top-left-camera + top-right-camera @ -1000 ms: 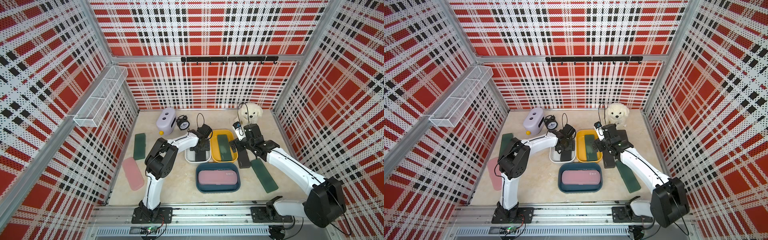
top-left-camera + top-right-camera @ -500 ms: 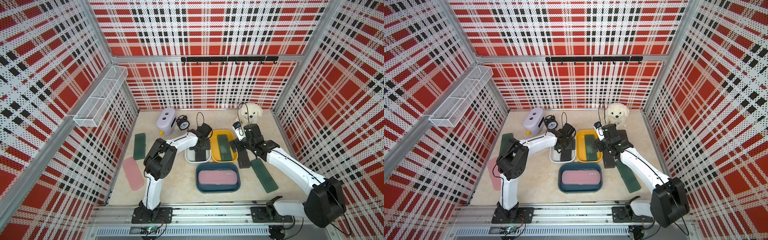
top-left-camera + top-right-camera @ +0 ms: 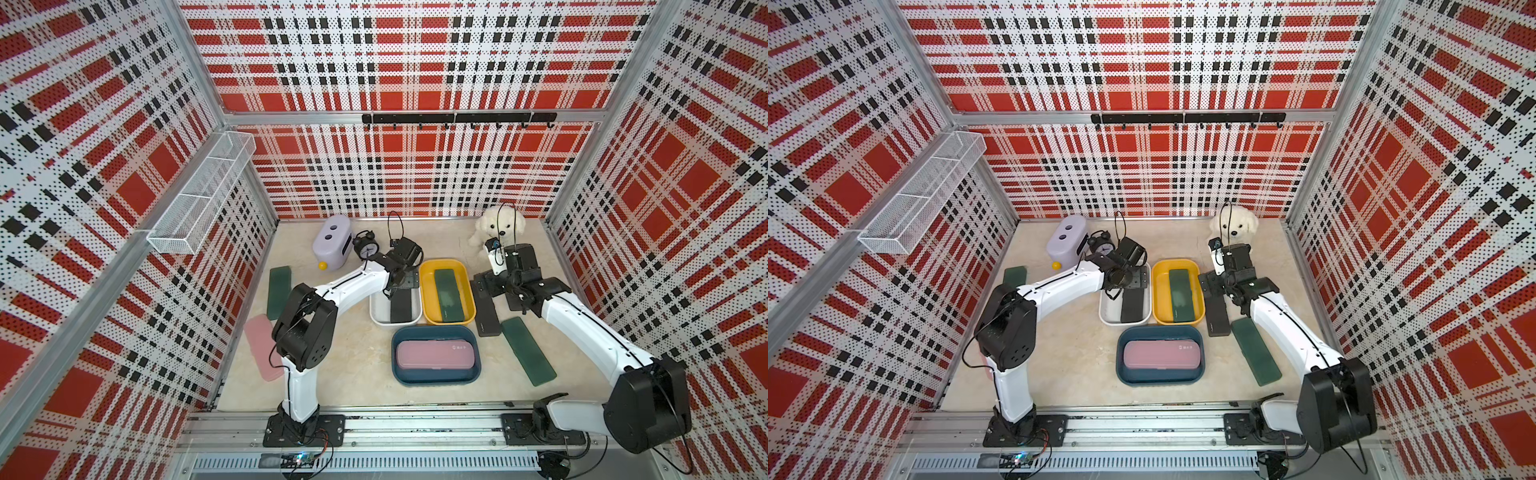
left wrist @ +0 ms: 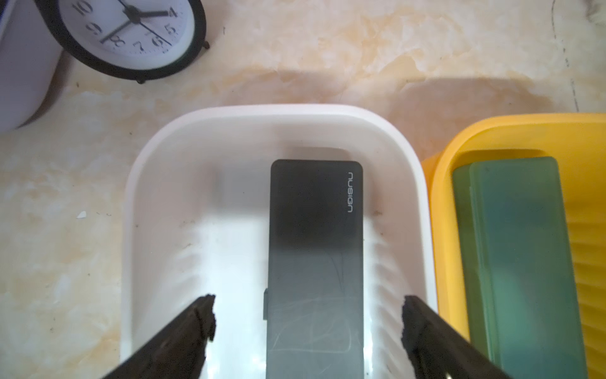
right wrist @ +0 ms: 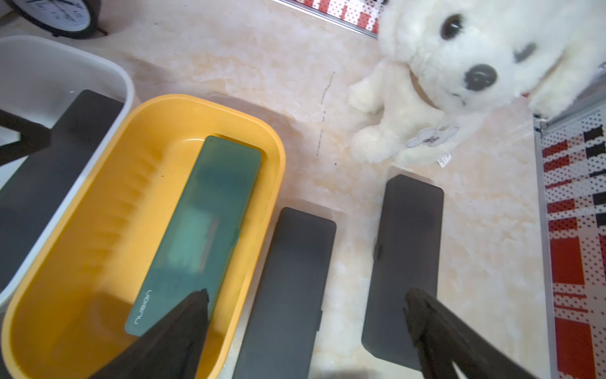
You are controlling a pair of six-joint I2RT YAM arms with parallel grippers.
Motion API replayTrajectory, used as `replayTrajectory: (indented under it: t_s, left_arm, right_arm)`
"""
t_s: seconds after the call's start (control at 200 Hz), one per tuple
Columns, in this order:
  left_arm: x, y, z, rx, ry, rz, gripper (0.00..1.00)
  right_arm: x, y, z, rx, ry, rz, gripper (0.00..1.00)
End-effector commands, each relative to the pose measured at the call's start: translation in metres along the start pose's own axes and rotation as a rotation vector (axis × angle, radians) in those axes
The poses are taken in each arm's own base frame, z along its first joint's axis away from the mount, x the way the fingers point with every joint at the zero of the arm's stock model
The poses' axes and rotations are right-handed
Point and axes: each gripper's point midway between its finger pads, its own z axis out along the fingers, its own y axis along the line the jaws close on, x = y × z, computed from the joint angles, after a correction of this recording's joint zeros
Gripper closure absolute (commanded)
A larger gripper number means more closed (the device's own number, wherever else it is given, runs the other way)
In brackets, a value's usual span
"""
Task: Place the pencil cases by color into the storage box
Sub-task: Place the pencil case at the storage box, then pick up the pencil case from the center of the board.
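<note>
- The left gripper [image 4: 308,310] hangs over the white bin [image 4: 262,111] with its jaws released. Its two fingers stand wide on either side of the black case in the bin [image 4: 316,262], apart from it.
- That case lies flat in the white bin, on the side nearer the yellow bin [image 4: 439,197]. Thin white letters near one corner read "nusign" (the lid also carries fine scratches).
- The right gripper [image 5: 305,297] is spread wide too and grasps nothing.
- Below it on the table [image 5: 328,65] lie the black case beside the yellow bin [image 5: 288,295] and the black case by the dog [image 5: 406,262], whose far end lies near the plush dog [image 5: 459,65].
- The green case in the yellow bin [image 5: 203,229] lies flat, with "nusign" in pale letters at one end.
- The pink case in the blue bin [image 3: 435,354] fills most of the blue bin [image 3: 435,377]. A small pale mark near one end is too small to read.
- Loose on the table in a top view are the green case on the right [image 3: 528,351], the green case on the left [image 3: 278,293], and the pink case on the left [image 3: 264,347].
- The clock [image 4: 131,32], just beside the lilac box [image 3: 332,243], shows numerals 4 to 10.
- The paper tag [image 5: 444,160] by the dog's paw bears marks I cannot read.
</note>
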Motion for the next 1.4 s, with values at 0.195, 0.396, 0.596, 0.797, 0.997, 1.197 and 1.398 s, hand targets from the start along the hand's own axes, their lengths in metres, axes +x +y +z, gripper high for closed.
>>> replayTrajectory:
  t_s: [0.195, 0.396, 0.596, 0.797, 0.997, 1.197, 1.398]
  left_arm:
    - [-0.044, 0.0, -0.04, 0.034, -0.213, 0.009, 0.07]
    - [-0.058, 0.001, -0.06, 0.077, -0.311, 0.002, 0.08]
    - [-0.068, 0.003, -0.075, 0.16, -0.386, -0.038, 0.08]
    - [-0.07, 0.002, -0.077, 0.2, -0.406, -0.052, 0.08]
    - [-0.07, 0.004, -0.079, 0.203, -0.419, -0.062, 0.08]
    - [-0.069, 0.008, -0.078, 0.195, -0.418, -0.068, 0.08]
    - [-0.072, 0.013, -0.078, 0.188, -0.421, -0.075, 0.08]
  right_arm:
    - [0.021, -0.052, 0.011, 0.097, 0.075, 0.085, 0.0]
    - [0.036, -0.074, 0.024, 0.123, 0.132, 0.12, 0.0]
    - [0.048, -0.087, 0.041, 0.111, 0.189, 0.141, 0.0]
    - [0.059, -0.092, 0.069, 0.076, 0.257, 0.148, 0.0]
    - [0.072, -0.099, 0.099, 0.073, 0.329, 0.157, 0.0]
    - [0.084, -0.109, 0.115, 0.124, 0.378, 0.162, 0.0]
    - [0.09, -0.11, 0.12, 0.129, 0.39, 0.164, 0.0]
